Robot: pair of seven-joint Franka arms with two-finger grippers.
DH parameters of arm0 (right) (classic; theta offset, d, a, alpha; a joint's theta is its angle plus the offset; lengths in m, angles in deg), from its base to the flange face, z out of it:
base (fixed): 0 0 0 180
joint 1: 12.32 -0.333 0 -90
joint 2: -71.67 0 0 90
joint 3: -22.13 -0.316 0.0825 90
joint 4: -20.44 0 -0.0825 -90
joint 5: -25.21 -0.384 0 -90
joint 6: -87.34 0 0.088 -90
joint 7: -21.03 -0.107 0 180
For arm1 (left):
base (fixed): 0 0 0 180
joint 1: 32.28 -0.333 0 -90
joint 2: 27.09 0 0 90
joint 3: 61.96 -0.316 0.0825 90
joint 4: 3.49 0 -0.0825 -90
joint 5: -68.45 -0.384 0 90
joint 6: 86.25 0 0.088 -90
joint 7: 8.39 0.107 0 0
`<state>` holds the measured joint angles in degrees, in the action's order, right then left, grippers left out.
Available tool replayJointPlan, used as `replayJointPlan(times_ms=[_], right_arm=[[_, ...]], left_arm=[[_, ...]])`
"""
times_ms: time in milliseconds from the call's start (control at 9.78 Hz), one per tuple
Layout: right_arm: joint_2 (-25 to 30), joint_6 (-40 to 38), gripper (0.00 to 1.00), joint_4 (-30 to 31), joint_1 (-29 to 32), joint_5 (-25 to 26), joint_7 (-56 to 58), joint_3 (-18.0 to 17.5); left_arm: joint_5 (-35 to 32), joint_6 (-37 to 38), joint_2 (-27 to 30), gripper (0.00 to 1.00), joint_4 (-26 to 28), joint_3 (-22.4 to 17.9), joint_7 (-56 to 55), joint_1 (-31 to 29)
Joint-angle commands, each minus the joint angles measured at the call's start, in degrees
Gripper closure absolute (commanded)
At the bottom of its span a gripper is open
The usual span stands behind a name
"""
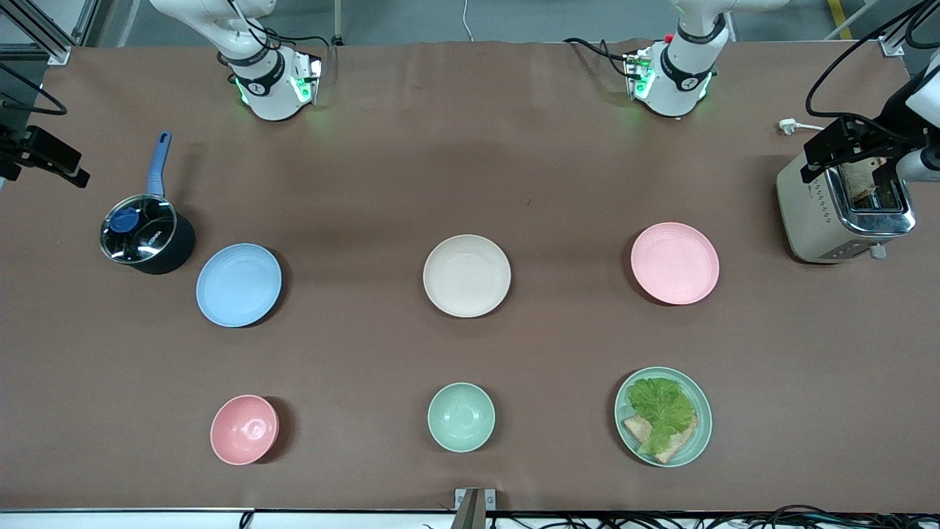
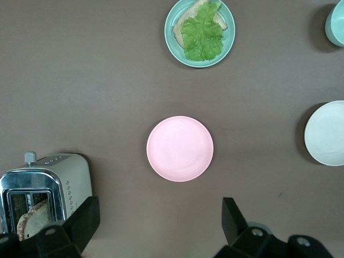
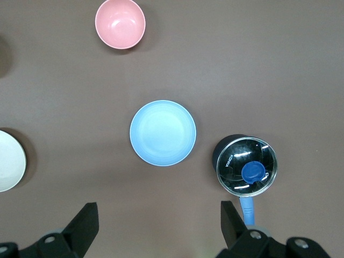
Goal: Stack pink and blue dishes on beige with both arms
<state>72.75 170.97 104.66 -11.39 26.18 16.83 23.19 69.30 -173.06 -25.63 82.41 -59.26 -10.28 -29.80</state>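
The beige plate [image 1: 467, 275] lies in the middle of the table. The pale pink plate [image 1: 675, 263] lies beside it toward the left arm's end, and the light blue plate [image 1: 239, 285] toward the right arm's end. All three are bare and apart. High over the table, my left gripper [image 2: 159, 212] is open and holds nothing, with the pink plate [image 2: 180, 149] below it. My right gripper [image 3: 158, 215] is likewise open, with the blue plate [image 3: 163, 133] below it. Both hands are at the edges of the front view.
A lidded saucepan [image 1: 145, 234] stands beside the blue plate. A toaster [image 1: 844, 209] stands past the pink plate at the left arm's end. Nearer the camera are a pink bowl [image 1: 244, 429], a green bowl [image 1: 461, 416] and a green plate with lettuce and bread [image 1: 663, 416].
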Motion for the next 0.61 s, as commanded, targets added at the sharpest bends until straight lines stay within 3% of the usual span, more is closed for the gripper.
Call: replayJointPlan(times_ms=[0,307,511], right_arm=[[-0.20,-0.57,0.00,-0.72,0.56,0.36,0.86,-0.36],[-0.29,-0.74,0.00,-0.72,0.39,0.44,1.03,-0.36],[-2.73,-0.65,0.00,-0.72,-0.57,1.76,1.12,-0.71]], left_arm=[[-1.12,0.24,-0.22,0.00,1.72,0.02,-0.21,0.50],[0.29,0.24,-1.10,0.00,1.28,-0.68,0.32,0.07],[5.27,-0.11,-2.24,0.00,2.24,-5.66,0.93,0.15]])
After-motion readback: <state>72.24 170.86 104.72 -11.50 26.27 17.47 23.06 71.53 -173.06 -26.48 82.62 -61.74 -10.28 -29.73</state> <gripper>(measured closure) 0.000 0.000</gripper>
